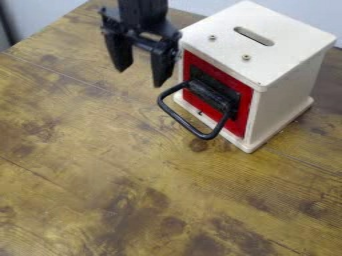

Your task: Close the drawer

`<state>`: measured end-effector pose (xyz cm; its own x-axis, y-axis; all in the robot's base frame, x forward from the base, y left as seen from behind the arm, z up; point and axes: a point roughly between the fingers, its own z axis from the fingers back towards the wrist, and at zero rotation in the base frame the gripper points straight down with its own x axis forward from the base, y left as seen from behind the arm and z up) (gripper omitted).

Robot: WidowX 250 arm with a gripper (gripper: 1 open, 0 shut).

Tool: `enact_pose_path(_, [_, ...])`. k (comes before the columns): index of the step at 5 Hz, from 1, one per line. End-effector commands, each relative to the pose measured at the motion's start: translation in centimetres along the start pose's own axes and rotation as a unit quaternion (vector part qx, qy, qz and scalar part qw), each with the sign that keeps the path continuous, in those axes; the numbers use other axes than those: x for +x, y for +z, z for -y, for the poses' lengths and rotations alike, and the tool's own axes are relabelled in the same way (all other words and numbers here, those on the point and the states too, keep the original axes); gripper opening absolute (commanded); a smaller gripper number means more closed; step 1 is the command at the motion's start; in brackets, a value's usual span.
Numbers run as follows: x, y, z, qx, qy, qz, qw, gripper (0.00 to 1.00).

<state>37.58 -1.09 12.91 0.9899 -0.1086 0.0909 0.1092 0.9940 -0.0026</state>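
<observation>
— So, where do you stand with the drawer?

— Start with the wooden table: it fills the view, and near its far right side sits the cream box. The drawer is set in the box's front face, red with a black centre panel. It looks flush with the casing, or very nearly so; from this angle you cannot tell whether a slight gap is left.

— And the arm?

— Your gripper hangs to the left of the box, clear of it, fingers spread and holding nothing.

— What could go wrong?

— The black loop handle juts out toward you and hangs low over the table. If you swing low across the front, a finger could snag the loop and drag the drawer open. Pushing off-centre could also shove the light box sideways rather than seat the drawer.
</observation>
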Motion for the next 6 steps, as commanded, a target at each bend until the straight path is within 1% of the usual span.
enact_pose_path(1, [-1.4, 4.5, -1.1, 0.007, 0.016, 0.056, 0.9983, 1.0])
enact_pose_path(2, [-1.9, 3.6, -1.9, 0.01, 0.042, 0.052, 0.9977, 1.0])
enact_pose_path(3, [-2.2, 2.7, -2.4, 0.013, 0.06, 0.045, 0.9971, 1.0])
enact_pose_path(4, [-2.5, 1.5, -2.2, 0.008, 0.017, 0.041, 0.999, 1.0])
enact_pose_path(5, [-2.7, 0.7, -1.6, 0.0, -0.026, 0.037, 0.999, 1.0])
enact_pose_path(6, [-2.1, 1.3, -1.2, 0.005, 0.002, 0.035, 0.9994, 1.0])
